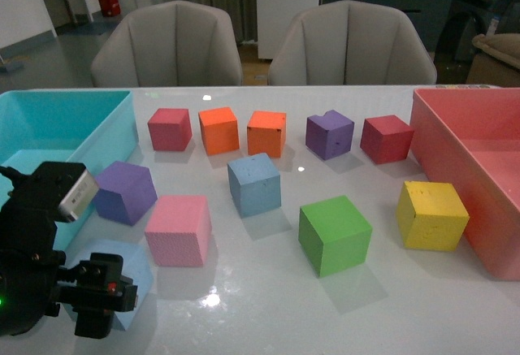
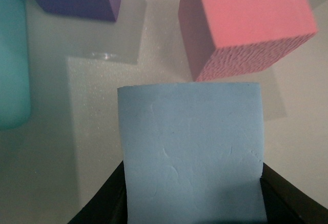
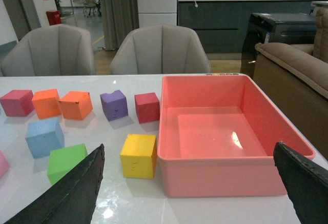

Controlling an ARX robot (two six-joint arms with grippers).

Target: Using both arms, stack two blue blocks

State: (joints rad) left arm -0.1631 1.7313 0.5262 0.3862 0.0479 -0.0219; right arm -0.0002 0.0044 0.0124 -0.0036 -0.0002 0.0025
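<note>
My left gripper [image 1: 101, 294] is closing on one blue block [image 1: 130, 270] at the table's front left, just in front of the pink cube. In the left wrist view that blue block [image 2: 192, 152] fills the space between the black fingers [image 2: 105, 203]. The other blue block [image 1: 254, 183] stands free near the table's middle; it also shows in the right wrist view [image 3: 45, 137]. My right gripper [image 3: 192, 188] is open and empty, its fingers [image 3: 77, 188] wide apart above the table before the pink bin. The right arm does not show in the front view.
A turquoise bin [image 1: 89, 127] stands at the left, a pink bin [image 1: 455, 140] at the right. Pink [image 1: 179, 230], purple [image 1: 124, 192], green [image 1: 334, 234] and yellow [image 1: 431, 214] cubes lie around. Red, orange and purple cubes line the back. Two chairs stand behind.
</note>
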